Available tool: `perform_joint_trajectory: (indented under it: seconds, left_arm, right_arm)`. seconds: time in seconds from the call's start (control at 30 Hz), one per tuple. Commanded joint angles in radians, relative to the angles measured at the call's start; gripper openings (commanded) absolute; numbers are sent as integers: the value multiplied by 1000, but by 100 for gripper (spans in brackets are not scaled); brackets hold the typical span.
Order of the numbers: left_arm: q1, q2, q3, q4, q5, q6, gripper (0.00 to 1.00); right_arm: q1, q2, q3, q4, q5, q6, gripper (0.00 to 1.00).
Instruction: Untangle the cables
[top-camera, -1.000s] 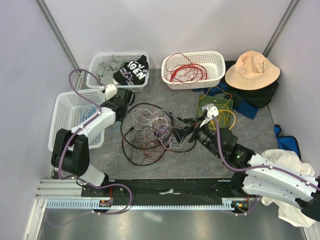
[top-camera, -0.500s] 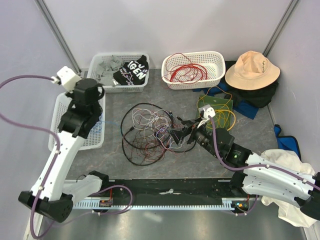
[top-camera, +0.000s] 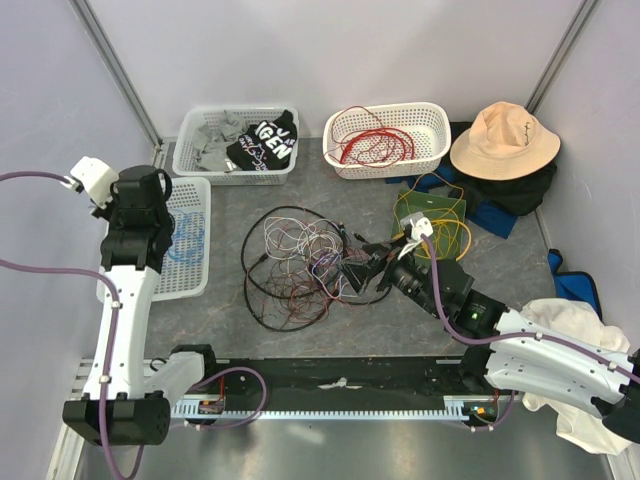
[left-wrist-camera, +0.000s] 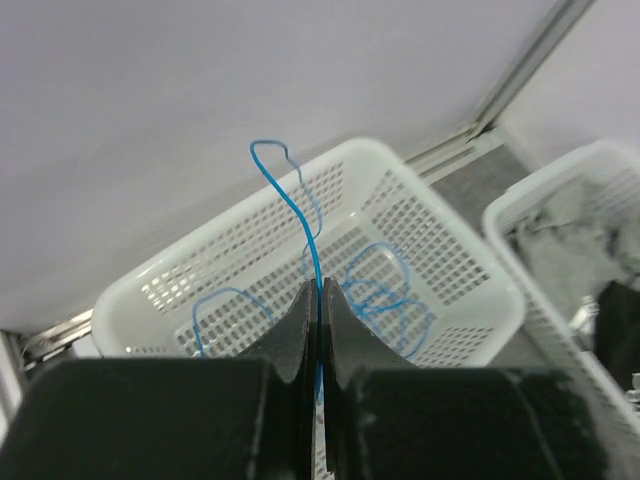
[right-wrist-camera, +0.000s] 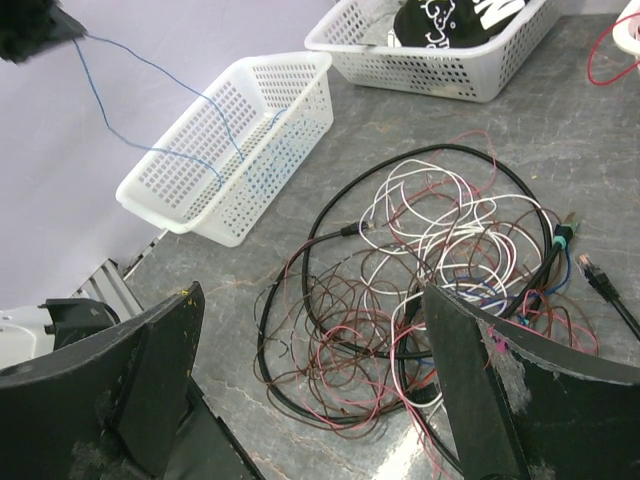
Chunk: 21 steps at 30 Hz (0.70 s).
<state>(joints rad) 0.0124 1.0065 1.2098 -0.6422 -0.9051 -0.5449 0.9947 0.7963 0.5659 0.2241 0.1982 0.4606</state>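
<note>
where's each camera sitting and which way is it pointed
Top external: above and behind the bases, looking down at the table; left arm and right arm show, cable heap between them.
Left wrist: on the raised left arm, facing down into the side basket; the shut left gripper pinches a blue wire.
Right wrist: low on the right arm, facing across the heap toward that basket; the open right gripper frames the view.
Shared: right wrist and top views both show heap, basket and blue wire.

Tan hat sits near a white basket.
</note>
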Motion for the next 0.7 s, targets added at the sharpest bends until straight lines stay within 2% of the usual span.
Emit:
perform_joint_trajectory:
  seconds: [0.0,0.17,0.2,0.23,0.3,0.33,0.37,0.4,0.47,0.6,0.67]
  left_arm:
    - [60,38,-99,-4,78,-76,2]
    - [77,119,-133,42,175,-96,2]
    - [75,133,-125,42,216,-90,6]
    - [77,147,-107,38,247,-83,15]
    - [75,168,-92,29,325,-87,43]
    - [74,165,-89,29,343,-93,65]
    - [74,149,-90,30,379,-99,77]
    - [74,136,-92,33,399,-98,99]
    - [70,112,-76,35,440,-83,100]
    - [31,-11,-79,44,671,-46,100]
    - [-104,-58,-114,59,706,-44,100]
  right_arm:
    - [-2,-34,-24,21,-8,15,98]
    - [-2,-36,-35,12,3,12,98]
    - [-4,-29,-35,12,1,10,98]
    - [-2,-25,-34,12,0,10,98]
    - [-2,-14,-29,8,1,10,98]
    - [-2,-6,-29,9,1,9,98]
    - [-2,-5,-24,8,3,9,98]
    - [-2,-5,-23,6,1,4,98]
    - [-2,0,-17,-5,9,1,98]
    - [-2,15,15,-28,29,-16,98]
    - [-2,21,31,-52,40,-34,98]
